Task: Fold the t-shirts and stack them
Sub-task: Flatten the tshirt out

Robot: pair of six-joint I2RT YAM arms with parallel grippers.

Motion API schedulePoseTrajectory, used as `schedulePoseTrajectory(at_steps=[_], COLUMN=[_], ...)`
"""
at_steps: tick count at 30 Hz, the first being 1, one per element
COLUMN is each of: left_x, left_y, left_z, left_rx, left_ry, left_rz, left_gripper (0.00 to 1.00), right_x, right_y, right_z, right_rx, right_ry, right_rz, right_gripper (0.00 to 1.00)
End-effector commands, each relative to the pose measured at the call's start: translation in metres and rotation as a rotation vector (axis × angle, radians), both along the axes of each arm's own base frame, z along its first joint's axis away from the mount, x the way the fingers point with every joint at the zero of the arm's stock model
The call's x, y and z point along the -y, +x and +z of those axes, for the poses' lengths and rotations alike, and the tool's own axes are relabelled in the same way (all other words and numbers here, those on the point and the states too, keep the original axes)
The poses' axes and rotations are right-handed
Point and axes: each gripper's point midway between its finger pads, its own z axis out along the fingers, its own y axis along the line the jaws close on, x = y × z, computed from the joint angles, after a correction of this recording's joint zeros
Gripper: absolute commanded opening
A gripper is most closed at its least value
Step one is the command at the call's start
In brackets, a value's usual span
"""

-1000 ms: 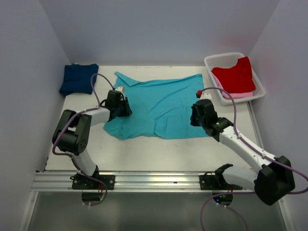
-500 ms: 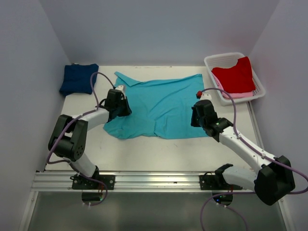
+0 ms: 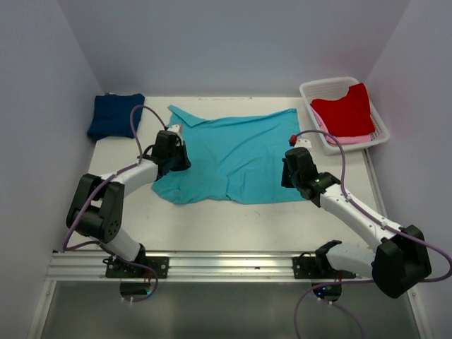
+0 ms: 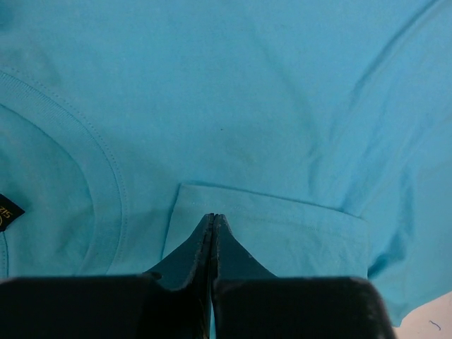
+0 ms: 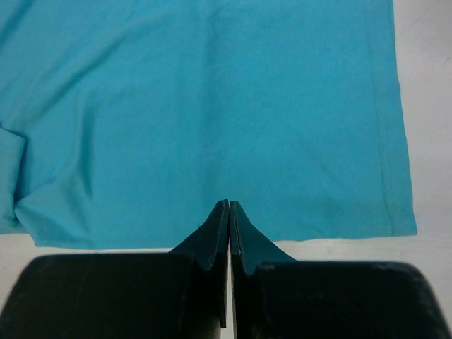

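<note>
Far left, a folded navy t-shirt (image 3: 115, 116) lies well apart. The left gripper (image 4: 213, 217) is shut, empty, above a sleeve of the teal t-shirt (image 3: 240, 148), which lies spread with its long axis across the table (image 3: 212, 219), collar end left, hem right. The right gripper (image 5: 228, 205) is closed flat at the near hem edge (nothing between the tips, as I judge). The shirt's body lies beyond both hands, so the near edge likely folds away from the bases; a red t-shirt (image 3: 342, 109) lies in the basket (image 3: 328, 82)

nothing legible — the black tag (image 4: 7, 215) on the turquoise t-shirt (image 4: 247, 106) shows only cut-off yellow marks.
</note>
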Motion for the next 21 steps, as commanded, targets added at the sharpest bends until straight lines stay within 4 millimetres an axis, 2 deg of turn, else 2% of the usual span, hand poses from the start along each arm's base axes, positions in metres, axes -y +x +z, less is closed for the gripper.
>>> schedulePoseTrajectory(at_steps=[1, 2, 4, 7, 12, 14, 17, 21], left_x=[-0.001, -0.002, -0.004, -0.008, -0.008, -0.005, -0.004, -0.002], left_y=[0.001, 0.003, 0.006, 0.008, 0.008, 0.014, 0.015, 0.017], left_z=[0.006, 0.006, 0.003, -0.005, -0.027, -0.026, -0.037, -0.036], left_rx=[0.033, 0.037, 0.039, 0.03, -0.016, 0.009, -0.008, 0.002], left_ry=[0.011, 0.019, 0.03, 0.056, 0.072, 0.06, 0.066, 0.057], left_rz=[0.006, 0.01, 0.02, 0.033, 0.029, 0.026, 0.022, 0.015], left_gripper=[0.01, 0.12, 0.25, 0.31, 0.34, 0.34, 0.34, 0.33], right_x=[0.01, 0.009, 0.008, 0.008, 0.008, 0.009, 0.009, 0.011], right_y=[-0.003, -0.003, -0.003, -0.003, -0.005, -0.006, -0.006, -0.007], right_z=[-0.008, -0.008, -0.009, -0.011, -0.011, -0.01, -0.009, -0.009], right_rx=[-0.024, -0.027, -0.03, -0.04, -0.041, -0.042, -0.037, -0.037], right_ry=[-0.03, -0.027, -0.026, -0.03, -0.032, -0.036, -0.036, -0.041], right_rz=[-0.054, -0.047, -0.047, -0.044, -0.039, -0.038, -0.036, -0.035], right_gripper=[0.0, 0.0, 0.0, 0.0, 0.0, 0.0, 0.0, 0.0])
